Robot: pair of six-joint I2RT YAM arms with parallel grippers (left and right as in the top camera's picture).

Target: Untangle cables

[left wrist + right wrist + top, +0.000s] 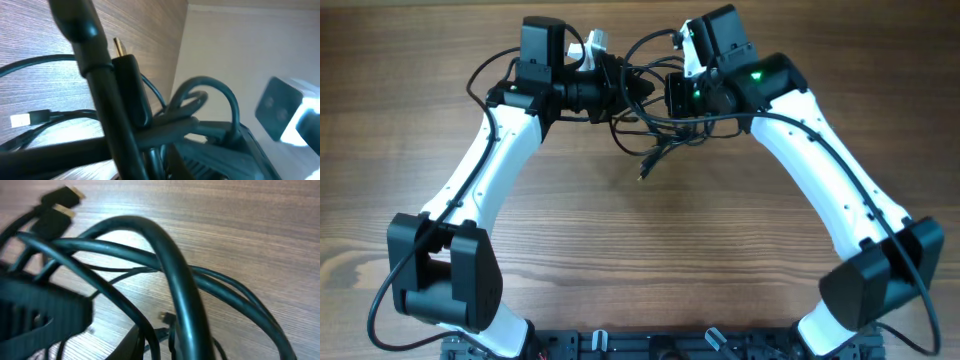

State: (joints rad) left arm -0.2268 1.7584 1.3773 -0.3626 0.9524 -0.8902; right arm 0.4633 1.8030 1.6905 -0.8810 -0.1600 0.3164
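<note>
The cables [655, 125] are seen as one dark knot held in the air above the far half of the bench [640, 250], between the two arms, which are reached in from either side. The left tool [612, 90] is buried in the knot's left edge and the right tool [678, 98] in its right edge. The two are near each other, with loops crossing the gap. The right tool is slightly open. Whether the left tool is spread or pressed together cannot be told: from overhead its fingers are hidden by cable, and in the left wrist view they are blurred and lost among the cables.

One loose end [643, 172] is trailed out of the knot toward the near side and is hung above the wood, apart from both tools.

In the left wrist view a black plug [127, 85] with a gold tip is pointed upward, set against a thick strand [95, 75] that runs beside it. More cable is bundled below it, and a curled loop [210, 90] is raised to the right. A pale connector [21, 120] is seen at the left, over the wood. A light wall [240, 45] is shown beyond the bench's edge.

In the right wrist view a thick arch [175, 275] of cable is raised above the bench, with thinner cable passed under it. Two gold-tipped plugs [52, 221] are seen side by side at the upper left. A dark bar [40, 310] at the left is too blurred to be identified.
</note>
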